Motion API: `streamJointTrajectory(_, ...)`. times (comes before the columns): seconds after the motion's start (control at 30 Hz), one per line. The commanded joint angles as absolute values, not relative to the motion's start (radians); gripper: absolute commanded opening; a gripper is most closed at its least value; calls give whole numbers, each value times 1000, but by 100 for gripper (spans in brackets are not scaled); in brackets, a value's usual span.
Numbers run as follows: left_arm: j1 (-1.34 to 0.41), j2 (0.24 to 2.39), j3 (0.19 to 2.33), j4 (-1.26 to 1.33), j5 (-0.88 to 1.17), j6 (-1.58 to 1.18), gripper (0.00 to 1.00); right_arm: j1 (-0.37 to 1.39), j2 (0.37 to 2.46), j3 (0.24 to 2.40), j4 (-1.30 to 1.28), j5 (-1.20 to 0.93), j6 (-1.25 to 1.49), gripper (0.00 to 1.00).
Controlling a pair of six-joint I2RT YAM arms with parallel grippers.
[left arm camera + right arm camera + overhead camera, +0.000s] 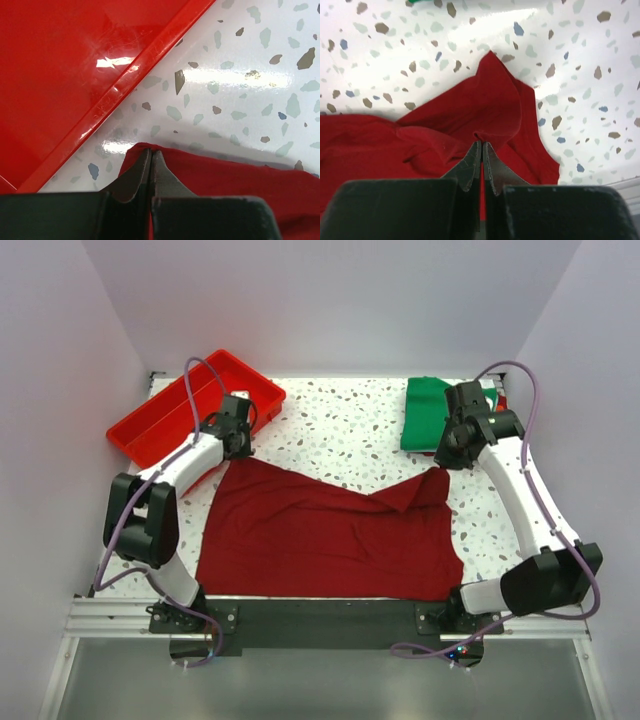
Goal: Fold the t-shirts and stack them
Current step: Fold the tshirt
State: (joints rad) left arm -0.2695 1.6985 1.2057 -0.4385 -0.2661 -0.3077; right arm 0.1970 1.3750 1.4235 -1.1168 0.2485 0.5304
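A maroon t-shirt (330, 535) lies spread over the near half of the table. My left gripper (238, 452) is shut on its far left corner, beside the red tray; the pinched cloth (200, 172) shows in the left wrist view around the closed gripper (151, 152). My right gripper (447, 462) is shut on the shirt's far right corner, which is lifted into a peak (490, 100); in the right wrist view that gripper (482, 145) has cloth nipped between its tips. A folded green t-shirt (425, 410) lies at the back right.
A bright red rigid plastic tray (160, 425) sits at the back left, its rim (125, 85) close to my left gripper. White walls enclose the speckled table (340, 430). A bit of red and white cloth (492, 390) shows beside the green shirt.
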Motion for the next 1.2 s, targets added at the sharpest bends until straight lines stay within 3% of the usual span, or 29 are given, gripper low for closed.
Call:
streamJointTrajectory(0.0,-264,1657,1250,-443,-291,-322,0,178,1417,1509,-1051,273,491,0)
streamJointTrajectory(0.73,-181,1773,1399,-423,-178,-322,0,81,1618,1815,-1026,206,414,0)
streamJointTrajectory(0.87,-161,1750,1349,-408,-141,-325,0,83,1583,1778,-1045,138,416,0)
streamJointTrajectory(1.17,-152,1657,1221,-390,-101,-313,0,83,1329,1474,-1144,17,460,0)
